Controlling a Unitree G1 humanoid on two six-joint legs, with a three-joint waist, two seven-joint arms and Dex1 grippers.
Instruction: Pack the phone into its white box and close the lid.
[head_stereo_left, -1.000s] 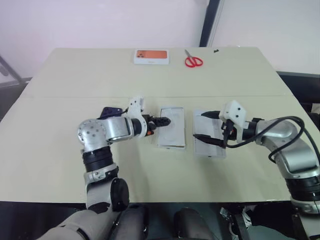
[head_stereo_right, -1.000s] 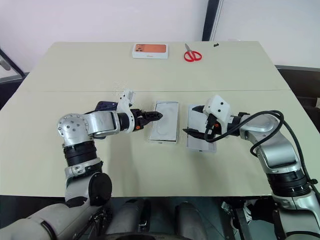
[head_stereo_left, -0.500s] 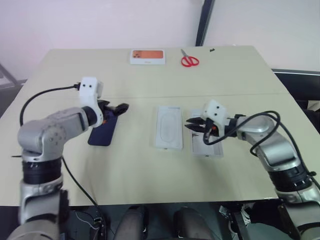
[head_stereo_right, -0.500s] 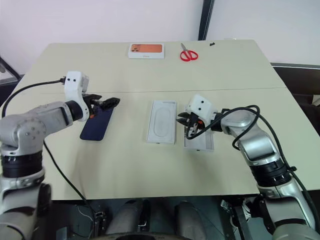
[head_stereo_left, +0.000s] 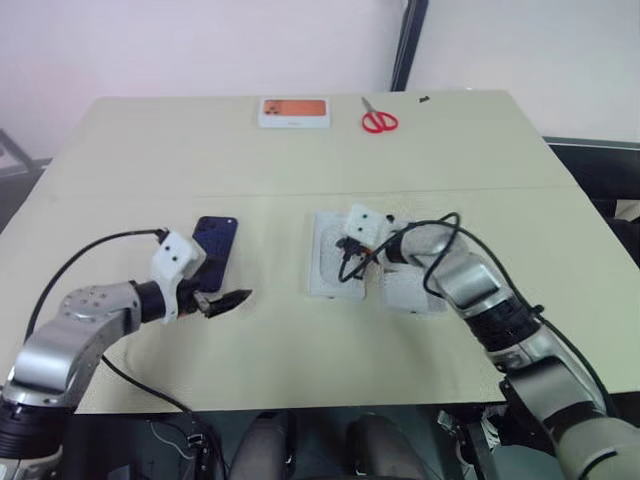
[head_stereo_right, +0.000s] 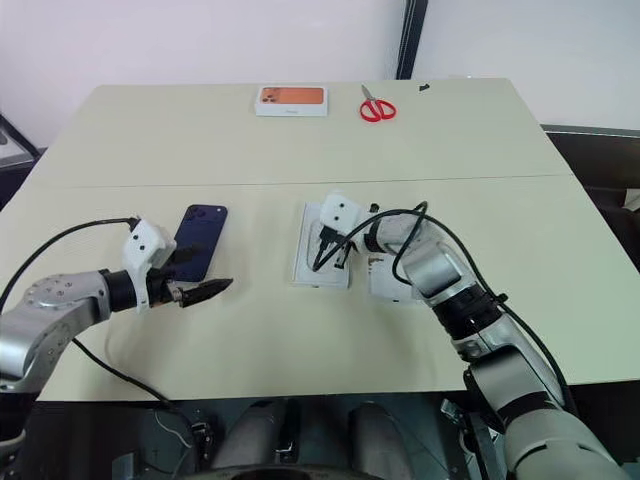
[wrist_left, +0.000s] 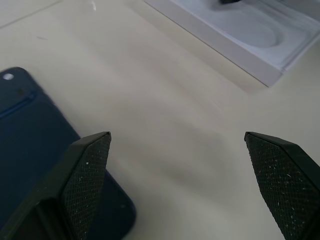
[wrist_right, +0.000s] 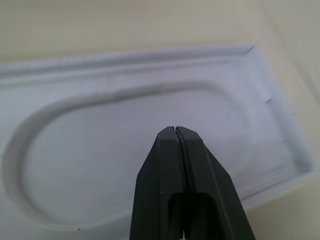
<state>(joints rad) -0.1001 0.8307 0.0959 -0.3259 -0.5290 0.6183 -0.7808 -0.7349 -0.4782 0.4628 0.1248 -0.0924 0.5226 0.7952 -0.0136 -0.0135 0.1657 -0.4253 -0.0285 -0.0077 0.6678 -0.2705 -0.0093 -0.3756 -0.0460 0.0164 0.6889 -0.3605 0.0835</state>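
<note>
Pale beige, the wide table (head_stereo_left: 300, 150) fills the scene, backed by a light wall with a dark vertical post at twelve o'clock. At the table's far edge, toward twelve o'clock, lie a flat white box with an orange top (head_stereo_left: 294, 112) and, just to its three o'clock side, a pair of red-handled scissors (head_stereo_left: 379, 121).

Lying flat near the nine o'clock side of the table's middle is the phone (head_stereo_right: 198, 241), a slim dark navy-blue slab with rounded corners. The left gripper (head_stereo_right: 200, 291) hovers just at the phone's five o'clock end, its two black fingers (wrist_left: 85, 180) spread wide apart with bare table between them and nothing held.

At the table's centre lies a shallow white rectangular tray with a thin white insert bearing a rounded recess (head_stereo_left: 330, 262). The right gripper (wrist_right: 174, 131) hangs over that recess with its black fingers pressed together, gripping nothing. Whether the tips touch the insert is unclear.

Just at the tray's three o'clock side sits a second white rectangular box part (head_stereo_left: 410, 290), largely covered by the right arm; whether it is the lid or the white box cannot be told.
</note>
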